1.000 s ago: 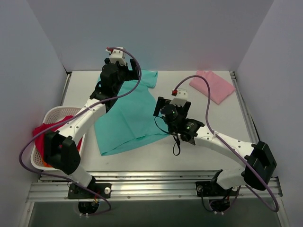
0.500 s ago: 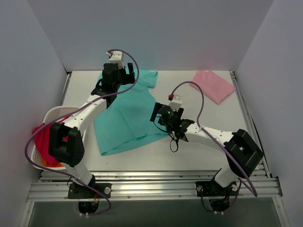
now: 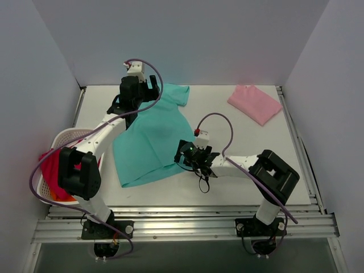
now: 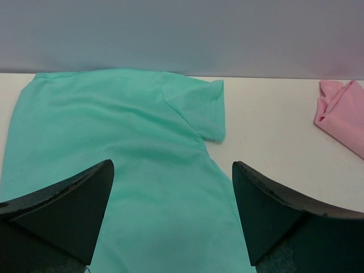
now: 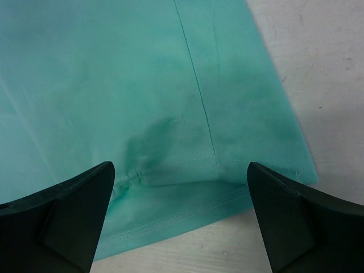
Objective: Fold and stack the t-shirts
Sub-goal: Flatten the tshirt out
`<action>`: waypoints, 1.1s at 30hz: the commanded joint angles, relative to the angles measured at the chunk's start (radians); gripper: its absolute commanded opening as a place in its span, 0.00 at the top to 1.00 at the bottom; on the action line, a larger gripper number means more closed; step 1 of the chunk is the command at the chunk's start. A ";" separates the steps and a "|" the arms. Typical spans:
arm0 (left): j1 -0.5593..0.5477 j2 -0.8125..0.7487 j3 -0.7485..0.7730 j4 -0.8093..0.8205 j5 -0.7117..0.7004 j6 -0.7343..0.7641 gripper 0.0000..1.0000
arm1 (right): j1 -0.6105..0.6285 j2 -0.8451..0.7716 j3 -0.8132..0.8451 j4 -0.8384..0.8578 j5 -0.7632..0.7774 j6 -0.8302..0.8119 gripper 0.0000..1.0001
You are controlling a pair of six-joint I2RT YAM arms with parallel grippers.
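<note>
A teal-green t-shirt (image 3: 149, 139) lies spread flat at the table's left middle, one sleeve (image 4: 199, 108) toward the back wall. A pale pink t-shirt (image 3: 255, 104) lies folded at the back right, and its edge (image 4: 341, 114) shows in the left wrist view. My left gripper (image 3: 149, 91) hovers open over the teal shirt's upper part (image 4: 172, 165), nothing between its fingers. My right gripper (image 3: 185, 152) is low and open at the shirt's near right corner. Its fingers straddle the bottom hem (image 5: 180, 165), where a folded layer overlaps the hem.
A white lattice basket (image 3: 63, 137) stands at the left table edge with red cloth (image 3: 52, 165) hanging out of it. Grey walls close in the back and both sides. A metal rail runs along the near edge.
My right arm has swung left and towards the near edge, bringing its gripper down to the teal shirt's hem corner. The left gripper shifted slightly left over the shirt's top. Both stayed open.
</note>
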 commanded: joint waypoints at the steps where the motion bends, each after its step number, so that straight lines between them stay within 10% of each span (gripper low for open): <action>1: 0.011 0.002 0.030 0.009 0.017 -0.015 0.06 | 0.013 -0.019 -0.010 -0.023 0.060 0.050 0.03; 33: 0.017 0.017 0.039 0.002 0.031 -0.022 0.06 | -0.008 0.092 -0.028 0.032 0.027 0.029 0.58</action>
